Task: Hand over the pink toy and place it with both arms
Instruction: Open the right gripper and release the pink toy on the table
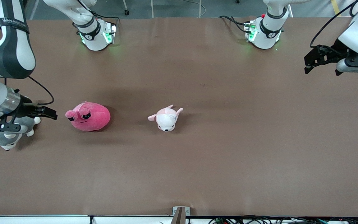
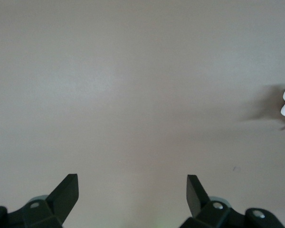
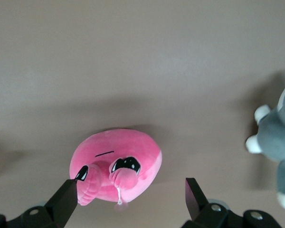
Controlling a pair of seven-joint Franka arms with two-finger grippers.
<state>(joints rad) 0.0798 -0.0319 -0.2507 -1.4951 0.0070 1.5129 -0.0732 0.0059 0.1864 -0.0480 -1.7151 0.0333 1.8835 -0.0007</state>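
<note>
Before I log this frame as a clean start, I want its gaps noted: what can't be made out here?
- Grey plush: in the front view the right gripper and its wrist cover much of it; the right wrist view cuts it at the edge.
- Puppy plush: the left wrist view shows only white bits at the edge.
- Pink toy: its underside is hidden everywhere.
- Left gripper: open, over bare table.

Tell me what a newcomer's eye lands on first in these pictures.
The hot-pink toy with bulging stalk eyes stands out, lying on the brown table toward the right arm's end. Beside it, near mid-table, lies a smaller pale pink-and-white puppy plush. The right gripper, jaws open, hangs over the pink toy, with a grey plush off to one side, while the left gripper waits open over its own end.
</note>
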